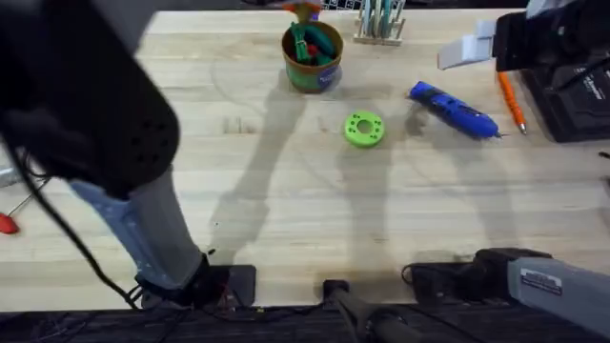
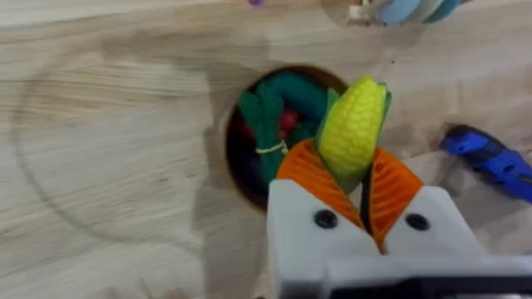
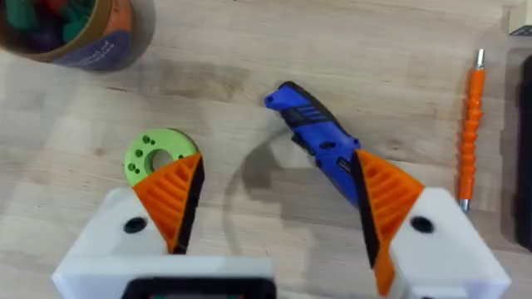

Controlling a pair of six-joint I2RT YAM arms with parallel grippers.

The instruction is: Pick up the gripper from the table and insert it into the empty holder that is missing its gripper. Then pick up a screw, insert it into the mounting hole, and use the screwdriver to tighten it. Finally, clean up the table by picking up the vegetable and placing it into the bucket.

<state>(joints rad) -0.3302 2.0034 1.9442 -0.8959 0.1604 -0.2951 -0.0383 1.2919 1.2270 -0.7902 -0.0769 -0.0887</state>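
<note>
My left gripper (image 2: pixel 357 178) is shut on the vegetable (image 2: pixel 353 124), a yellow corn-like toy with a green end. It hangs over the open top of the bucket (image 2: pixel 230 162), which holds green and red toys. In the overhead view the bucket (image 1: pixel 312 55) stands at the far middle of the table (image 1: pixel 286 210). The blue screwdriver (image 1: pixel 455 110) lies to its right. My right gripper (image 3: pixel 278 208) is open above the table, with the screwdriver (image 3: pixel 320 141) just beyond its fingers. The white part at the upper right of the overhead view is my right gripper's finger. The loose gripper and the screw are out of view.
A green disc (image 1: pixel 363 129) lies between the bucket and the screwdriver. A slim orange-handled tool (image 1: pixel 511 100) lies beside dark equipment at the far right. A rack of tools (image 1: pixel 380 24) stands at the back. A red-handled tool (image 1: pixel 8 222) lies at the left edge.
</note>
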